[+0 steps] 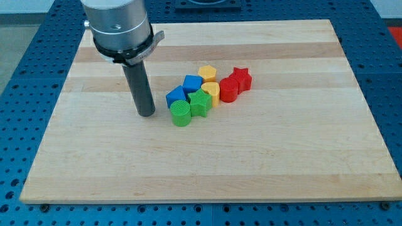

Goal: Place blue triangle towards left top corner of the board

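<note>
Blue plastic, ribbed from printing, is what we are after: the blue triangle [176, 97] sits near the board's middle, at the view's left edge of a tight cluster, and we judge it light, stiff and ready to slide on the smooth wood, though its slanted sides may let it turn or slip off the rod if we push off-centre. We have no grip to speak of; our arm ends in a bare rod that holds nothing, and my tip [146, 114] rests on the wooden board [270, 163] just to the view's left of the triangle, apart from it, with a sliver of bare wood between. In the one camera view, the green cylinder [181, 113] touches the triangle from the view's bottom, the green star [200, 102] presses in on its right, and the blue cube [193, 83] stands just above and right. Further right lie the yellow blocks [209, 83], the red cylinder [228, 90] and the red star [241, 78]. To send the triangle toward the top left corner we would need to contact its lower right face, which is where the neighbours crowd it. The path to the corner looks free apart from our own rod.
</note>
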{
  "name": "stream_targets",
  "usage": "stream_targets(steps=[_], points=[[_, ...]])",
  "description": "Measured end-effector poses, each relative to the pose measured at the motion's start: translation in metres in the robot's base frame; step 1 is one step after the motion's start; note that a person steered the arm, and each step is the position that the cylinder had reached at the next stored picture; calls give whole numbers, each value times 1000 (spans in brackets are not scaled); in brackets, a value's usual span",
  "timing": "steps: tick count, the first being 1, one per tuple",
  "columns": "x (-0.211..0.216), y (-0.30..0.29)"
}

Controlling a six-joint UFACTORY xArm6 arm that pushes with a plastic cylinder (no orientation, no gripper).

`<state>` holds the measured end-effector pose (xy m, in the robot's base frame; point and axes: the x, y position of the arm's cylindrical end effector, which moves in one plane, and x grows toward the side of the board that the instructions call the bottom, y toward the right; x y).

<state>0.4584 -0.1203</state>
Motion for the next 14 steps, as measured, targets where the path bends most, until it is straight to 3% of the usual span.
stream_targets(steps=[3,7,14], points=[[3,-2],[-2,54],[-157,62]])
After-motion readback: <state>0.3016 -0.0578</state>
